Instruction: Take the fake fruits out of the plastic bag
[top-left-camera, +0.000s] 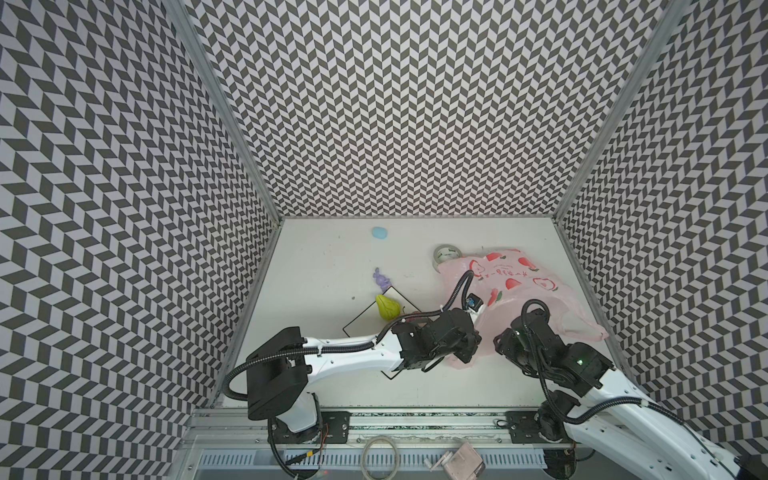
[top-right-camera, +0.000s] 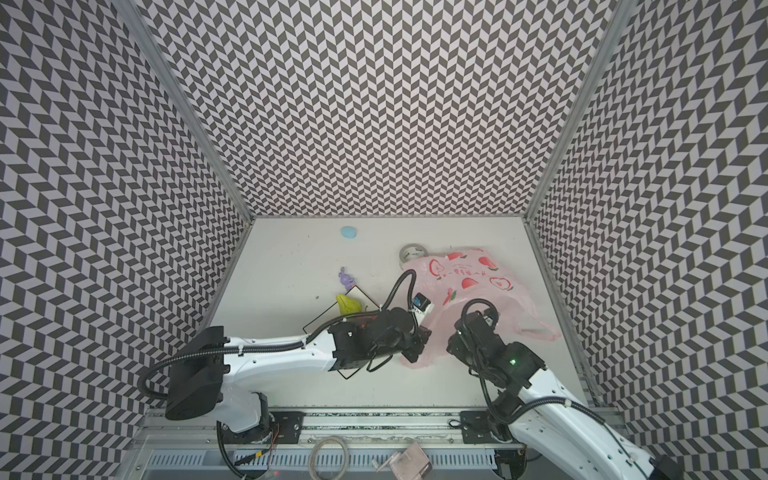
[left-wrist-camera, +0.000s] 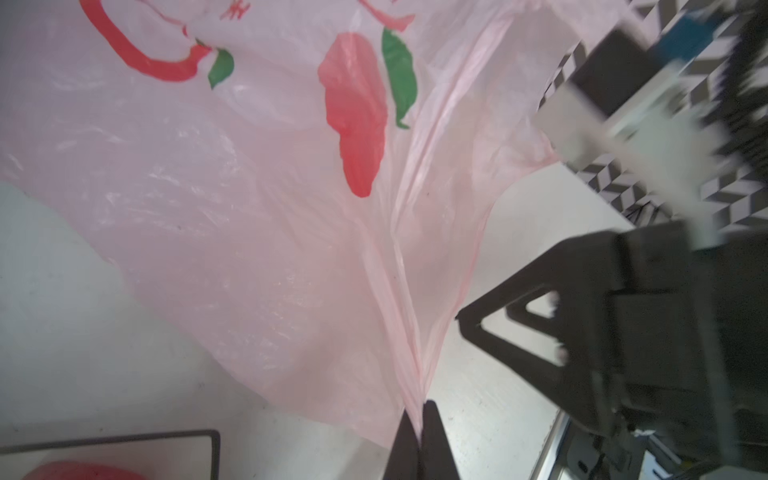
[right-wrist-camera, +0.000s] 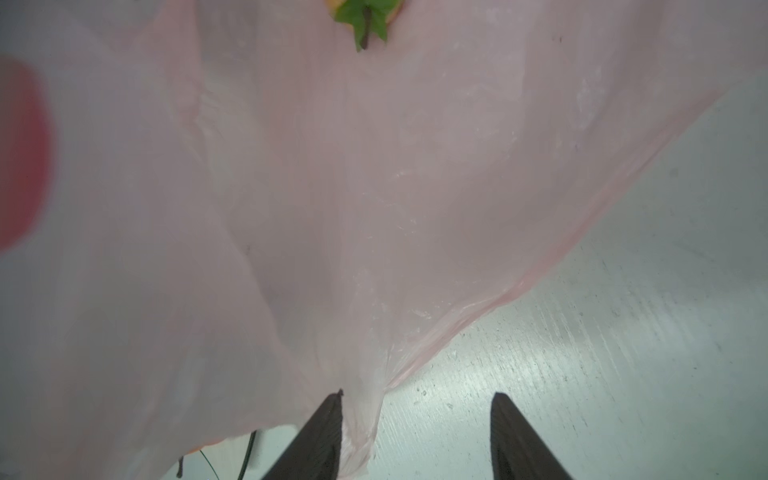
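Softly crinkled pink bag, glossy pear

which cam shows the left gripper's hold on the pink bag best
The left wrist view: the left gripper has its jaws shut on a gathered fold of the plastic bag. In both top views the arm's wrist hides that pinch. The right wrist view shows other bag film and the right gripper, jaws apart.

- looks like a robot lab test cell to me
- black-and-white chevron-patterned wall panels box me in on three sides
- black mounting plates bolt me to a silver aluminium rail fronting a plain white tabletop
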